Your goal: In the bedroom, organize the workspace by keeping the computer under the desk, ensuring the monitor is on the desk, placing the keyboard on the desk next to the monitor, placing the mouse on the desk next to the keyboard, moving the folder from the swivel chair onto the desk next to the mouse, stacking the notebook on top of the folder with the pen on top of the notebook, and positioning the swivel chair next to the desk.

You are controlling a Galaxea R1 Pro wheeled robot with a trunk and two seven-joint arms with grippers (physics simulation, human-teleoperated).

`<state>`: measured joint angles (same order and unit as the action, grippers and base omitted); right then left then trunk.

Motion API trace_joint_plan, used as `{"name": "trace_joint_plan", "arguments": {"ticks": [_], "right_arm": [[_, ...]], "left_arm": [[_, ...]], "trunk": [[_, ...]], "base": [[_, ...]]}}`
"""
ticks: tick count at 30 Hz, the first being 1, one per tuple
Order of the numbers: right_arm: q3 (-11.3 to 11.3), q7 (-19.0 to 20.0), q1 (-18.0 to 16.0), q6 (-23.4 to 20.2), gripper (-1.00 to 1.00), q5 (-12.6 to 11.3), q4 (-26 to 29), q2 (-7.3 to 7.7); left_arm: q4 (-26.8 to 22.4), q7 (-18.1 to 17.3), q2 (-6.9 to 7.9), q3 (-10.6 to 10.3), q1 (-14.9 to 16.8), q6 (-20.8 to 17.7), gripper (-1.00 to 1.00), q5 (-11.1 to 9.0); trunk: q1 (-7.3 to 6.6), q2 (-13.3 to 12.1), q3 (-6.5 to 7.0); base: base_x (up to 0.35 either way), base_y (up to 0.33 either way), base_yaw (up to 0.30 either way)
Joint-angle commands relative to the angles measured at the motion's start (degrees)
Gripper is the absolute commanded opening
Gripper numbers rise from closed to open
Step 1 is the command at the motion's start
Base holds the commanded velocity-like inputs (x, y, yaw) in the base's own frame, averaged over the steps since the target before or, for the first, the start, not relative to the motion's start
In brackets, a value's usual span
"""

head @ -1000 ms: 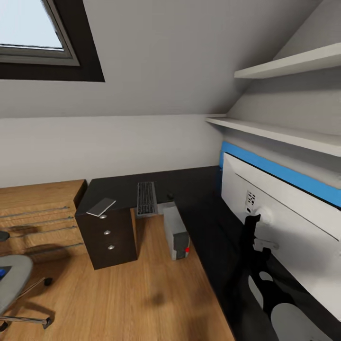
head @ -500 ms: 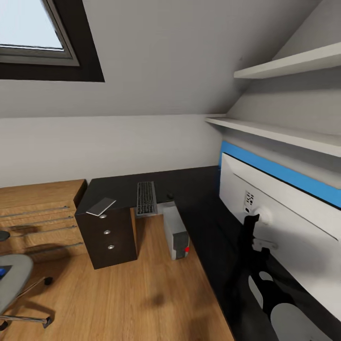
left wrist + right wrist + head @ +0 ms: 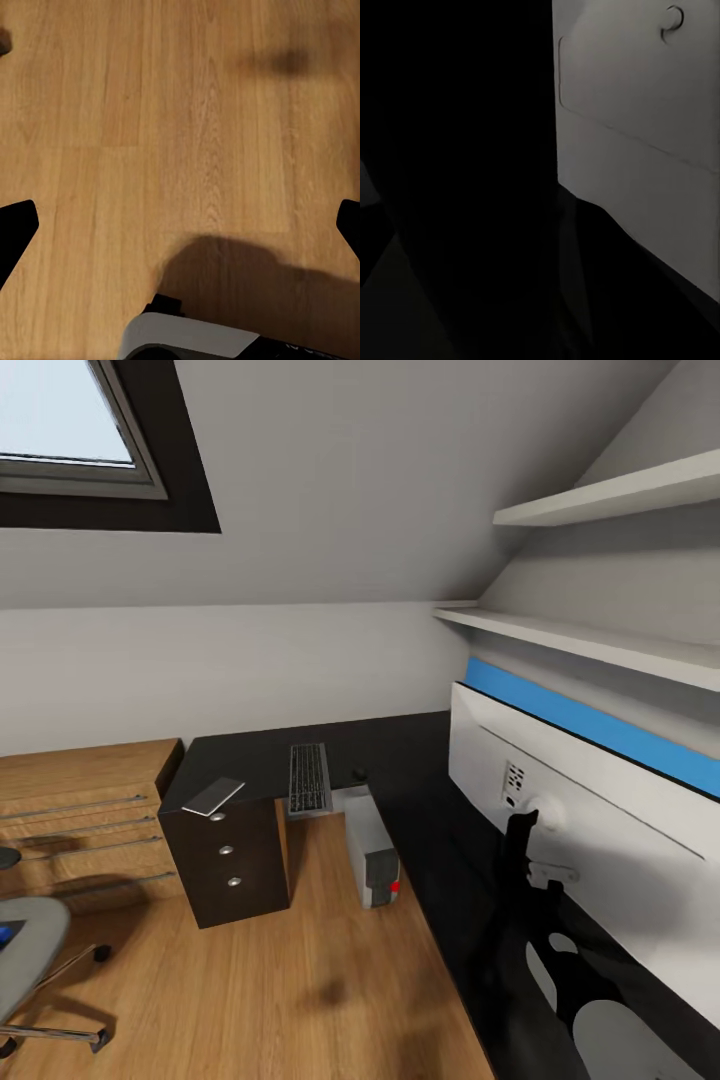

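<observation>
The grey upholstered swivel chair point(image 3: 22, 960) is cut off by the left edge of the head view, and only a sliver of the bright blue folder point(image 3: 8, 934) on its seat shows. The wide white-backed monitor point(image 3: 600, 850) runs off the right edge. A small dark object point(image 3: 358, 773) on the glossy black desk point(image 3: 400, 745) beside the slim dark grey keyboard point(image 3: 309, 778) is too small to identify. The right wrist view is mostly dark.

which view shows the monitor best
The head view: the monitor stands on the desk, its white back and stand showing. The right wrist view gives a close patch of its white back; the left wrist view faces floor.
</observation>
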<state>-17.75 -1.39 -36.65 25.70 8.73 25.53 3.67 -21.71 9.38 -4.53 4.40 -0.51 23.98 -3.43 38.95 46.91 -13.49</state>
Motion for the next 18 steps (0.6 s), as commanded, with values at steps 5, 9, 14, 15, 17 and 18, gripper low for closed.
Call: {"name": "trace_joint_plan", "arguments": {"ticks": [5, 9, 14, 15, 17, 18], "right_arm": [[-0.1, -0.2, -0.1, 0.2, -1.0, 0.3, 0.0, 0.01], [-0.1, -0.1, -0.1, 0.2, -1.0, 0.3, 0.0, 0.02], [-0.1, -0.1, -0.1, 0.2, -1.0, 0.3, 0.0, 0.02], [-0.1, -0.1, -0.1, 0.2, -1.0, 0.3, 0.0, 0.02], [-0.1, -0.1, -0.1, 0.2, -1.0, 0.3, 0.0, 0.02], [-0.1, -0.1, -0.1, 0.2, -1.0, 0.3, 0.0, 0.02]], "left_arm": [[-0.1, -0.2, -0.04, 0.1, 0.0, 0.1, 1.0, -0.3], [-0.1, -0.2, -0.04, 0.1, 0.0, 0.1, 1.0, -0.3], [-0.1, -0.2, -0.04, 0.1, 0.0, 0.1, 1.0, -0.3], [-0.1, -0.2, -0.04, 0.1, 0.0, 0.1, 1.0, -0.3], [-0.1, -0.2, -0.04, 0.1, 0.0, 0.1, 1.0, -0.3], [-0.1, -0.2, -0.04, 0.1, 0.0, 0.1, 1.0, -0.3]], "trunk": [[0.01, 0.1, -0.05], [0.01, 0.1, -0.05], [0.01, 0.1, -0.05], [0.01, 0.1, -0.05], [0.01, 0.1, -0.05], [0.01, 0.1, -0.05]], "base": [[0.0, -0.043, 0.0], [0.0, -0.145, 0.0], [0.0, -0.036, 0.0], [0.0, -0.013, 0.0], [0.0, -0.007, 0.0], [0.0, -0.004, 0.0]]}}
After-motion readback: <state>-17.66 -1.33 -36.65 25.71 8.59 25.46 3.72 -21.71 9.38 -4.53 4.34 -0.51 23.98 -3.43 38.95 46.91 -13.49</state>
